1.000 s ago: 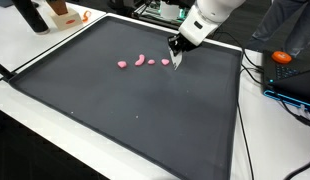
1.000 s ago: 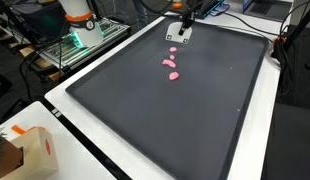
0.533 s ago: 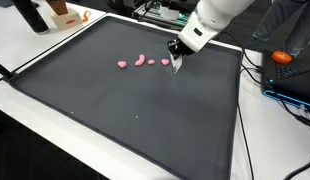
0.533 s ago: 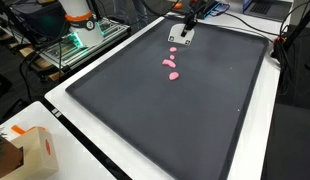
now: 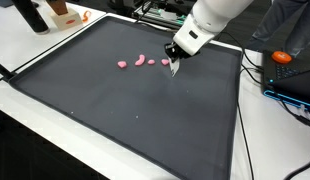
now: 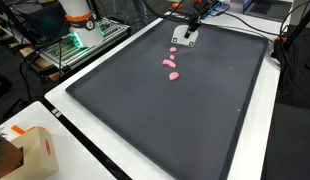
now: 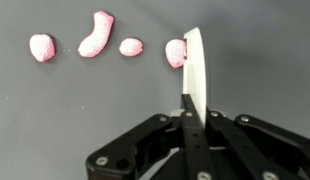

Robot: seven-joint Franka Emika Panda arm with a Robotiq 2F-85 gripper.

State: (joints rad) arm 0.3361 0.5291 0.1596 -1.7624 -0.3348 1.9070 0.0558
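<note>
My gripper is shut on a thin white flat blade that sticks out ahead of the fingers. Several small pink pieces lie in a row on the black mat. The blade's edge stands right beside the rightmost pink piece, touching it or nearly so. Further left in the wrist view lie an oval piece, a curved piece and a round piece. Both exterior views show the gripper low over the mat's far part, with the pink pieces close by.
The mat's raised black border has white table around it. An orange object and cables lie beyond one side. A cardboard box stands at a table corner, and equipment with an orange-and-white part sits at the back.
The gripper with the white blade has shifted slightly along the mat near the end of the pink row. The pink pieces have not moved.
</note>
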